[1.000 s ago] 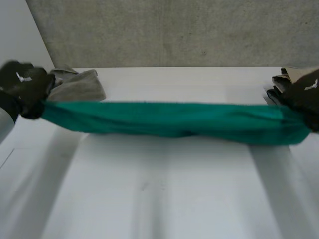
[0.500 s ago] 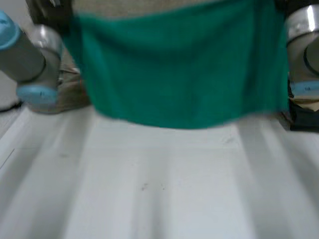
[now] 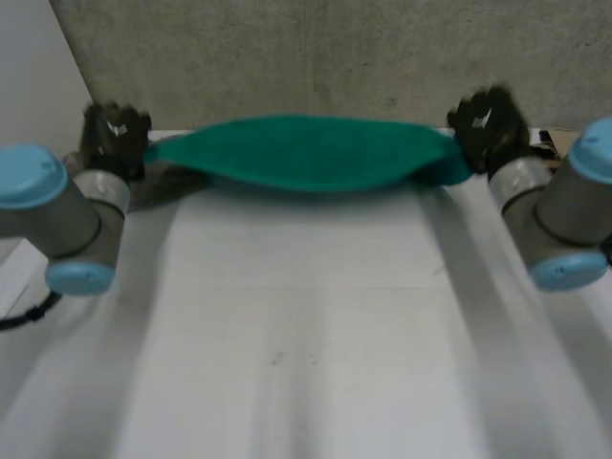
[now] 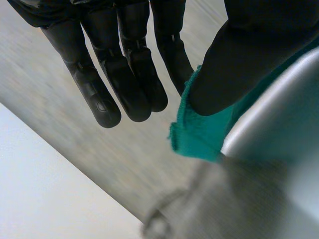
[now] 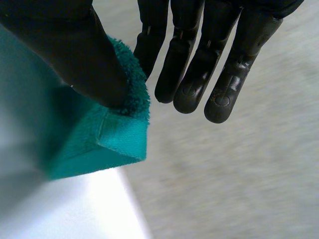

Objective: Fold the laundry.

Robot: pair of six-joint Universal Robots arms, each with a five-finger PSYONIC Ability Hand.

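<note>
The green cloth is stretched in a low band over the far edge of the white table. The left hand pinches its left corner between thumb and finger, and the right hand pinches its right corner. Half a second ago it hung as a broad sheet.

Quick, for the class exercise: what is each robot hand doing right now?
Left robot hand: shut on a corner of the green towel.
Right robot hand: shut on another corner.
</note>
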